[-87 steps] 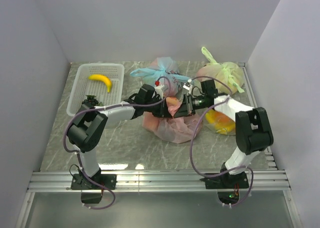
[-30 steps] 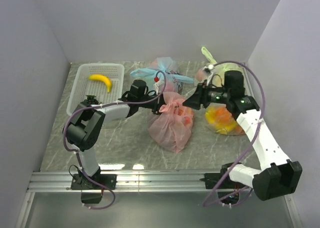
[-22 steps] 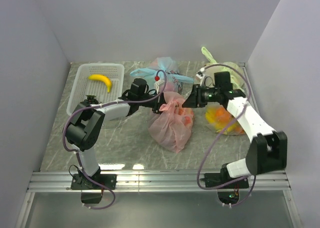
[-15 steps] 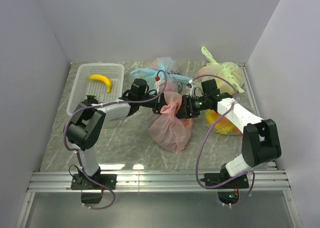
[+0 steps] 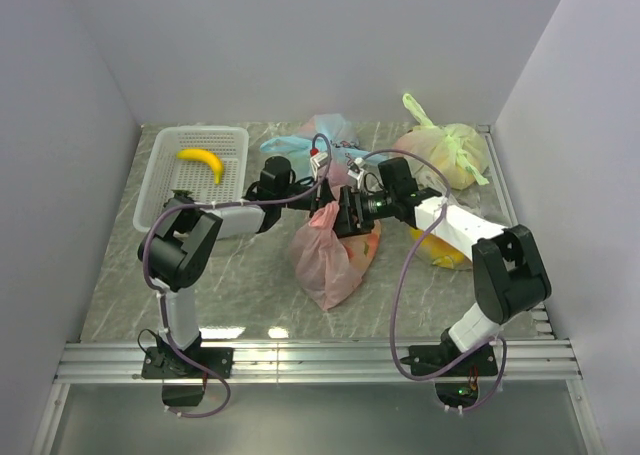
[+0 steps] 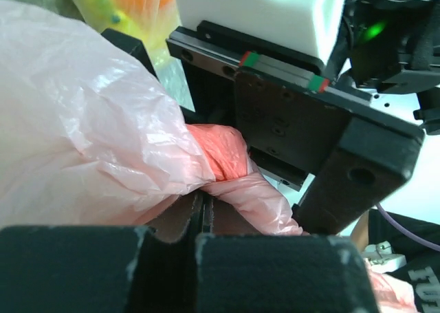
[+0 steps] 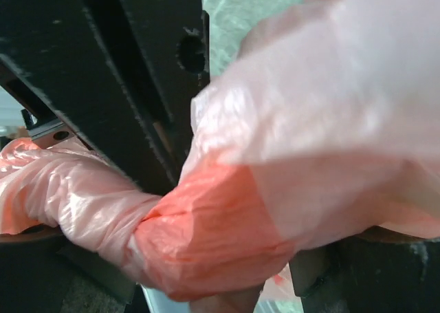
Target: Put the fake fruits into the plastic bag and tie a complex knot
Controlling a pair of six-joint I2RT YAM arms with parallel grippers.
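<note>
Plastic bag [image 5: 325,260] is mid-desk, between the two arms. Its long axis runs far-to-near: the gathered neck points at the far edge, and the fat closed end points at the near edge, tipped slightly left. Fake fruits [image 5: 366,243] show as a reddish-orange patch through the film on the bag's right side.

Knot [image 5: 328,215] sits at the bag's far end as a tight pink-orange twist. In the left wrist view the twist lies roughly crosswise, from the bag body toward the right gripper's black housing.

Left gripper [image 5: 318,201] reaches in from the left-edge side. Its fingers are pressed together with the pink twist lying across just beyond their tips (the left wrist view shows this clearly).

Right gripper [image 5: 347,215] comes in from the right-edge side, tip at the knot, touching or just beside the left gripper. Its wrist view is filled by the twist and out-of-focus film, but the gripper is open, not clamped.

Elsewhere:
- Banana [image 5: 202,161] lies diagonally in the white basket [image 5: 230,155] at the far-left corner.
- Blue bag [image 5: 300,142] is just beyond the pink one, by the far edge.
- Green bag [image 5: 450,153] is at the far-right corner.
- Clear bag [image 5: 440,247] with yellow-orange contents sits under the right forearm.
</note>
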